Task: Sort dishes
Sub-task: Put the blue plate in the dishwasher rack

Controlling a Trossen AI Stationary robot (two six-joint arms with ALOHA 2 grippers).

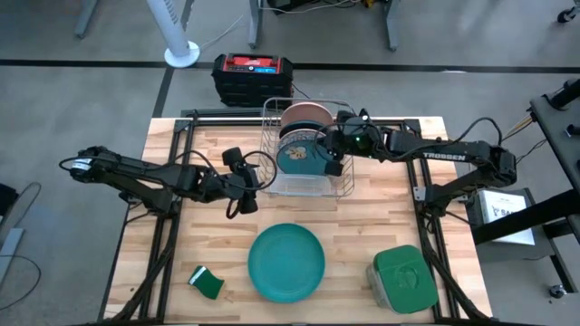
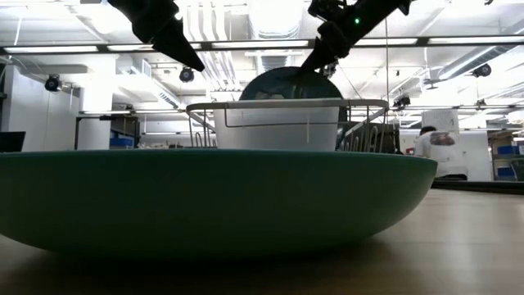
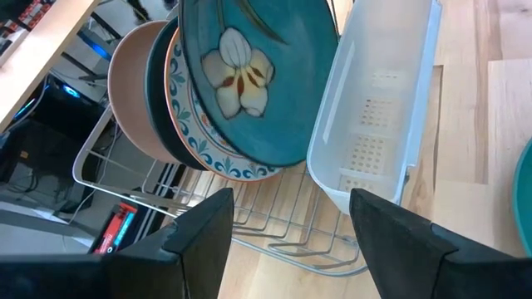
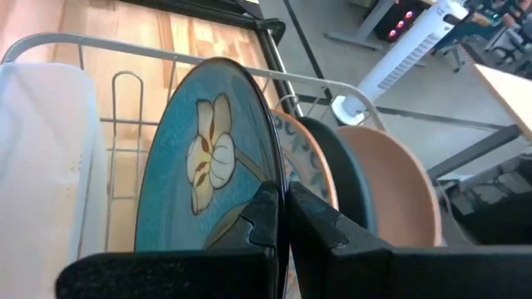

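At front left of the wooden table: a small green sponge, lying alone.

Left of centre: left gripper, hovering above the table just beside the wire rack, with fingers partly open and holding nothing. Aimed at the rack in the left wrist view, gripper clear of all dishes.

At front centre: bright teal-green plate, flat on the table and apart from the rack; fills the foreground of the low view.

Behind the table edge, on the floor: black case with a red label on top, writing too small to read.

At rear centre, inside the rack: four plates on edge, packed close together. In order from the rear of the table:
- salmon-pink plate;
- dark teal plate;
- white plate with blue-red ornament;
- teal plate with a cream flower.

At the front end of the rack: white perforated tray.

Right of centre: right gripper, over the rack, fingers pressed in on the rim of the flower plate, one either side, as confirmed in the right wrist view.

On the right arm's forearm: lettering "TROSSEN" in white.

At front right: square green-lidded container, standing alone.
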